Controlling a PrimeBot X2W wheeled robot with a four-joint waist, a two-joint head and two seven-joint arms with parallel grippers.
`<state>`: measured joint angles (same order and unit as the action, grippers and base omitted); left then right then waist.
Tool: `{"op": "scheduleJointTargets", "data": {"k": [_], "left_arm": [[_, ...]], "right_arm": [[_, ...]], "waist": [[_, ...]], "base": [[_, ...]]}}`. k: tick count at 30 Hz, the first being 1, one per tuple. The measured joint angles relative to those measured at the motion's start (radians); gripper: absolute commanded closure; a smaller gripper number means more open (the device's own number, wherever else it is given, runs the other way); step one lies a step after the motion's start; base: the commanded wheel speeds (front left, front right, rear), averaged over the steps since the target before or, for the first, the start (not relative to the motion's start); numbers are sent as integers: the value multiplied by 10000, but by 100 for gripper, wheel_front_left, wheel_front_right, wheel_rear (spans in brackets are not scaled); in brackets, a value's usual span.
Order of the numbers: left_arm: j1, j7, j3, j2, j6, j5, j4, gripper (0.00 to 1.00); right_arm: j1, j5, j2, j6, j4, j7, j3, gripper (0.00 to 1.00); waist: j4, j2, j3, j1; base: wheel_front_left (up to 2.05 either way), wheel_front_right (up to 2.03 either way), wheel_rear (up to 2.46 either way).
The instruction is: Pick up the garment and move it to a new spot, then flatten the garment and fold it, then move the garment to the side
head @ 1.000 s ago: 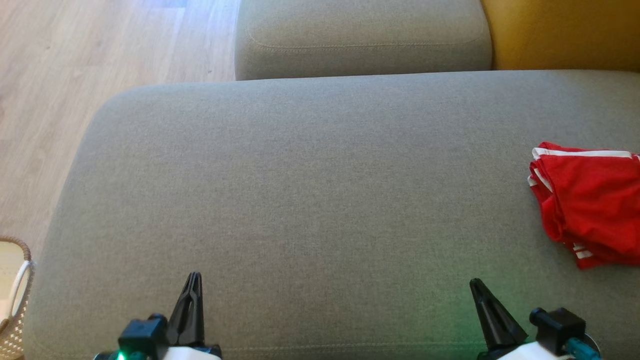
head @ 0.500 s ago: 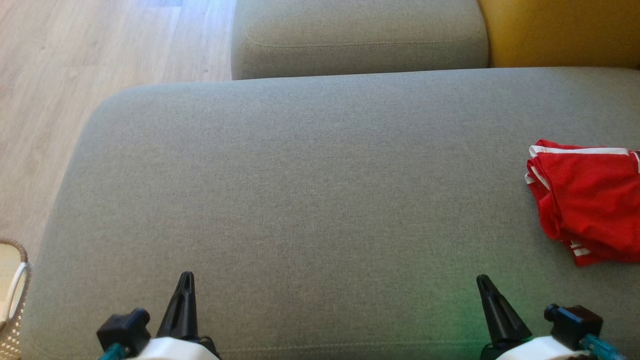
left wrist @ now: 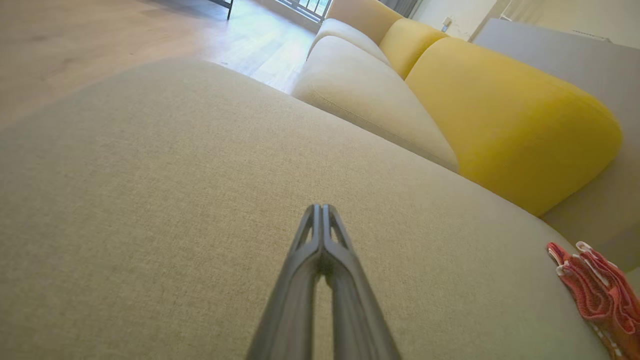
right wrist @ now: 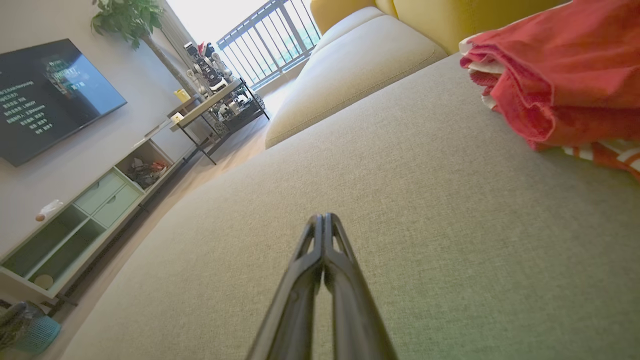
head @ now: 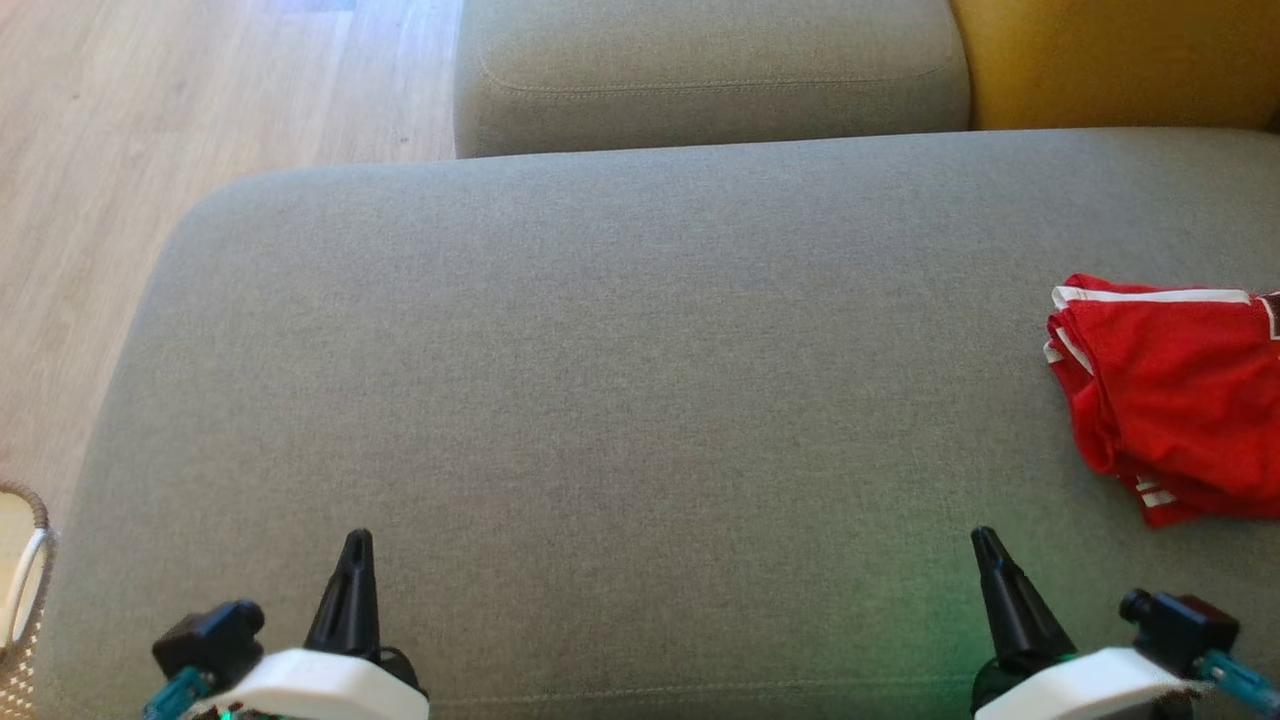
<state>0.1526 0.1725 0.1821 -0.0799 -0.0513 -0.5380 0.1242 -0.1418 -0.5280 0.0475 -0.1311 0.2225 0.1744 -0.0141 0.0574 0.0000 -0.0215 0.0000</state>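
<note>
From the head, the red garment (head: 1170, 400) lies folded up at the right side of the grey sofa seat (head: 600, 350). The left end effector (head: 356, 548) and right end effector (head: 986, 545) sit low, both pinched together, holding nothing. The left wrist sees the garment far off right. The right wrist sees it near, up right.

Nothing here can be read with any certainty. In the right wrist view, the dark television screen (right wrist: 50, 95) on the wall carries several short lines of pale writing across its left half. They are too small and blurred to make out a word or number.
</note>
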Motion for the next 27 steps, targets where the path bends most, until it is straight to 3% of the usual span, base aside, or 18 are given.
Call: {"op": "scheduleJointTargets", "data": {"k": [27], "left_arm": [[-496, -671, -539, -6, 518, -3285, 422, 100]], "right_arm": [[601, -3279, 63, 0, 125, -702, 249, 100]], "waist": [[-169, 0, 74, 0]], "base": [[0, 0, 0]]}}
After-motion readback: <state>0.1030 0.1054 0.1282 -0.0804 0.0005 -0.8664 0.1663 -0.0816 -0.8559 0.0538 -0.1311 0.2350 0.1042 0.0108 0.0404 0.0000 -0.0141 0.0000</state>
